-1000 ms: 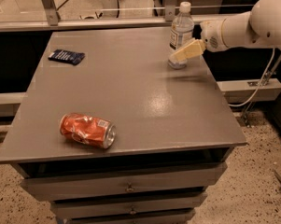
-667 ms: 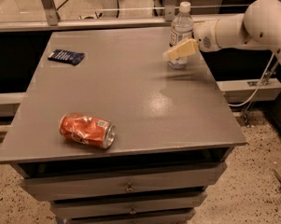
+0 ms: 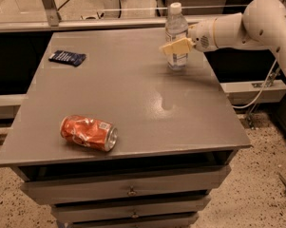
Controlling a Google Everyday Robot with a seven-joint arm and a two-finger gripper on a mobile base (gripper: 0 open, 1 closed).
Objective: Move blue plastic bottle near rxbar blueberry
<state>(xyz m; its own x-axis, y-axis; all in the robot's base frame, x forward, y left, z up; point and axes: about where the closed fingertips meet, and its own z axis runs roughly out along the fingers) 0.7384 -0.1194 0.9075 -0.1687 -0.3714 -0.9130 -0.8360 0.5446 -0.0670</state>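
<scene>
The blue plastic bottle is a clear bottle with a white cap, upright at the far right of the grey table. My gripper reaches in from the right at label height. A cream finger lies across the front of the bottle, and the gripper is still closing around it. The bottle's base is at or just above the tabletop. The rxbar blueberry is a flat dark navy wrapper lying at the far left of the table, well apart from the bottle.
A crushed orange can lies on its side at the front left. My white arm extends past the table's right edge. Drawers sit under the tabletop. A cable hangs at the right.
My gripper and the bottle have shifted a little to the left together along the far edge. The can and the bar have not moved.
</scene>
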